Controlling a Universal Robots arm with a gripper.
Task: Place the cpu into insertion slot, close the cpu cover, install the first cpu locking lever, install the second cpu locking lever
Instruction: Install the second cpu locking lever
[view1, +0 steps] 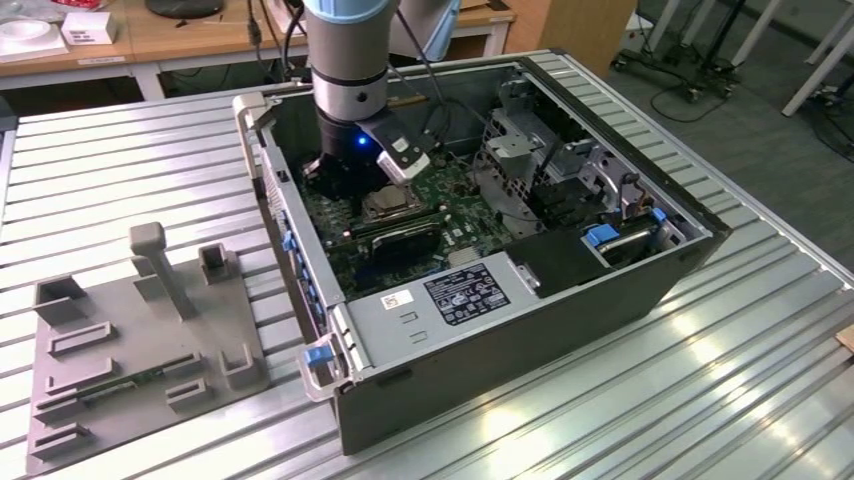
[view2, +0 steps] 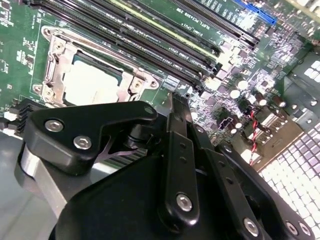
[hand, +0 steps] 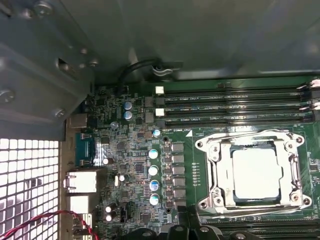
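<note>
The single gripper (view2: 172, 107) is closed; it hangs just above the motherboard (view1: 447, 215), near the one insertion slot (hand: 255, 172), upper middle of the exterior view. One cpu (hand: 256, 173) lies in that slot, one cpu cover (hand: 215, 172) flat around it. One open computer case (view1: 534, 320) holds the board; one grey fixture tray (view1: 134, 350) sits lower left

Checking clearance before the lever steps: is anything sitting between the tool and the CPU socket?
Nothing visible. The cpu already lies in the slot with the cover closed around it, and the board between the socket and the tool holds only low components.
</note>
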